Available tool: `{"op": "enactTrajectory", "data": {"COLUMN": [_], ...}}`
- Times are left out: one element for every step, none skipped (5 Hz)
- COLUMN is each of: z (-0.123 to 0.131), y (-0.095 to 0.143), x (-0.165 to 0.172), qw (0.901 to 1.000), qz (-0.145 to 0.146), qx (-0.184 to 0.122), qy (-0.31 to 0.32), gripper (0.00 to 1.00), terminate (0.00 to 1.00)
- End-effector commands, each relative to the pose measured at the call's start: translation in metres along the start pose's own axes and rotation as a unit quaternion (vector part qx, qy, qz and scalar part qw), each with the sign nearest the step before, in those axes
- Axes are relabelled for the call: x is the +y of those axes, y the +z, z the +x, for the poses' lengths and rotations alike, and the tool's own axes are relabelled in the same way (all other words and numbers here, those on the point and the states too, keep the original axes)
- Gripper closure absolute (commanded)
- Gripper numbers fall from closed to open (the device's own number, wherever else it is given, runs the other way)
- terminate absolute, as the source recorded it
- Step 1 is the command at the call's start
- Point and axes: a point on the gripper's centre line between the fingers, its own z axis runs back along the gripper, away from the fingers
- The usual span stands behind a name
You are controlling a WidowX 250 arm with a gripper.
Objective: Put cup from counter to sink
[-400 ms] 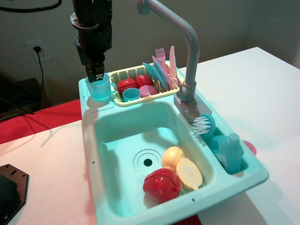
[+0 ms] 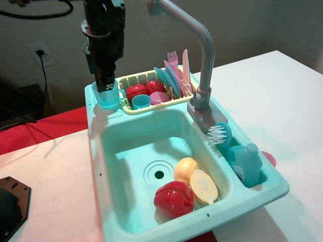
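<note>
The translucent light-blue cup (image 2: 107, 99) stands upright on the mint-green counter (image 2: 99, 115), the back left corner of the sink unit. My gripper (image 2: 105, 84) hangs straight down over it, its dark fingertips reaching the cup's rim or just inside it. The fingers look close together, and I cannot tell whether they clamp the cup's wall. The sink (image 2: 126, 146) lies in front of the cup, with a round drain hole (image 2: 159, 174).
A red toy fruit (image 2: 174, 198) and two yellow halves (image 2: 203, 186) lie in the sink's front right. The grey faucet (image 2: 204, 60) arches over the back. The yellow dish rack (image 2: 151, 107) holds a small teal cup (image 2: 141, 101), plates and cutlery. A blue bottle (image 2: 246, 161) stands at the right.
My gripper has moved slightly right and down, from just above the cup to its rim. The cup has not moved.
</note>
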Motion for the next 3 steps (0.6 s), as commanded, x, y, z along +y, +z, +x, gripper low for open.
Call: {"op": "enactTrajectory", "data": {"z": [0.013, 0.018, 0.02], "y": [0.008, 0.001, -0.012], "x": [0.013, 0.017, 0.016], "qw": [0.9993, 0.9991, 0.9992], "qz": [0.008, 0.009, 0.013], "qx": [-0.021, -0.013, -0.002], "qy": [0.031, 0.038, 0.037], "gripper": [0.0, 0.0, 0.0], "terminate": [0.0, 0.0, 0.0]}}
